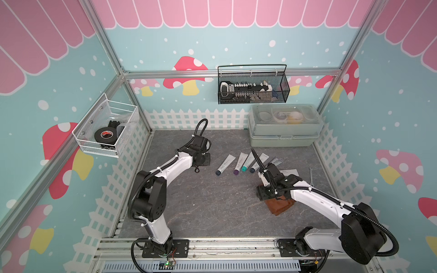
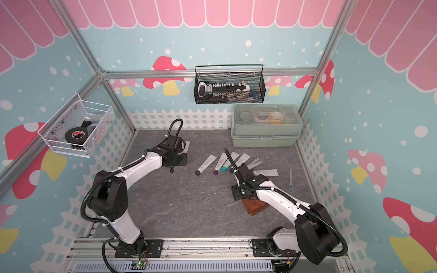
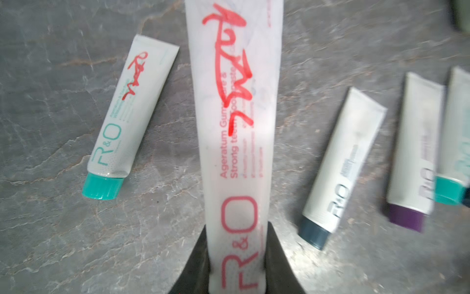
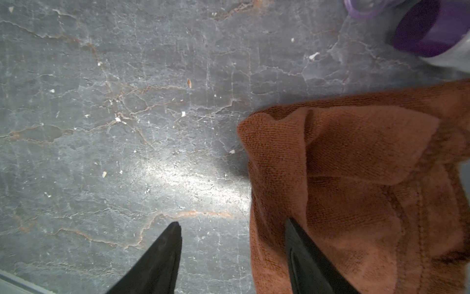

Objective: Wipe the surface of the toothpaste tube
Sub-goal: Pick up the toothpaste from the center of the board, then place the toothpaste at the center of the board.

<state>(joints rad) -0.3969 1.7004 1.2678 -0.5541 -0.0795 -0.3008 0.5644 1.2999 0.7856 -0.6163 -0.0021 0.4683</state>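
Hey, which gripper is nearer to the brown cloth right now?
Right. The right gripper hangs open at the edge of the brown cloth, one finger over it. The left gripper is across the table, shut on a toothpaste tube.

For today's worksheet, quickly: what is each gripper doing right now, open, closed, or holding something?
Left gripper: shut on the red-lettered toothpaste tube.
Right gripper: open, astride the brown cloth edge, not gripping it.
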